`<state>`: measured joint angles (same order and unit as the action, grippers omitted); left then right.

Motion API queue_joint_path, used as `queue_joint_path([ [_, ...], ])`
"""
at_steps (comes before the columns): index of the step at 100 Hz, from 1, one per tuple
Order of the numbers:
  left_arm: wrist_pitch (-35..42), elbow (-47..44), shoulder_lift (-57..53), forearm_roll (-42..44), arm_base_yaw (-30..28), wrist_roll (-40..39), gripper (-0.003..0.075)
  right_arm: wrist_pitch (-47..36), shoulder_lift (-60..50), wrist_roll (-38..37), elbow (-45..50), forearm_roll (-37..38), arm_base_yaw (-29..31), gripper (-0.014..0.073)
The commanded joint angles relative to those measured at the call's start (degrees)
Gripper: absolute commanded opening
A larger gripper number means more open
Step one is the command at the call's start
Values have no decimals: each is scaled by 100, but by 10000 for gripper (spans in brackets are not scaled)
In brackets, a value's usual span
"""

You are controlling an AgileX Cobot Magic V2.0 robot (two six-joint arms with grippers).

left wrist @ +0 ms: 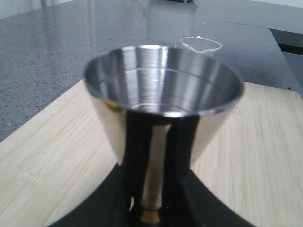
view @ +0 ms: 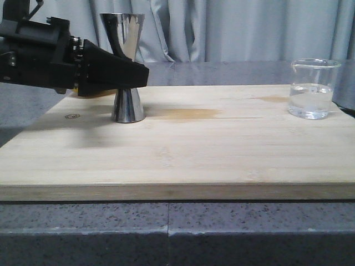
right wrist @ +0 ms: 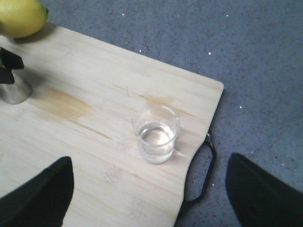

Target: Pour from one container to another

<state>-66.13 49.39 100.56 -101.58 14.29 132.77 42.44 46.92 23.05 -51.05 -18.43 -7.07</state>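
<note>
The steel jigger stands upright on the wooden board, at its back left. My left gripper reaches in from the left and is shut on the jigger's narrow waist. In the left wrist view the jigger's cup fills the frame, and black fingers hug the gold band. The glass beaker holds clear liquid and stands at the board's back right. My right gripper hovers above the beaker, open wide, with nothing between its fingers. This gripper is out of the front view.
A yellow lemon lies by the board's far left corner, behind the jigger's base. A black loop handle hangs off the board's right edge. A brownish stain marks the board's middle. Grey speckled counter surrounds it.
</note>
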Motion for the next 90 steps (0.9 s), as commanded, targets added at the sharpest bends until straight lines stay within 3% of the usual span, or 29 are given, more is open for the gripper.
queue_joint_path([
  [1, -596, 141, -208, -441, 46, -26, 59, -854, -98, 36, 23, -128, -12, 603],
  [35, -596, 141, -208, -441, 46, -26, 59, -4022, -677, -850, 2066, 488, -1021, 603],
  [54, -596, 141, -208, -441, 46, -26, 59, -5867, -596, -860, 3047, 581, -1329, 603],
  [90, -596, 141, -208, -441, 46, -26, 59, -7323, 336, -1129, 3613, 700, -1329, 603],
])
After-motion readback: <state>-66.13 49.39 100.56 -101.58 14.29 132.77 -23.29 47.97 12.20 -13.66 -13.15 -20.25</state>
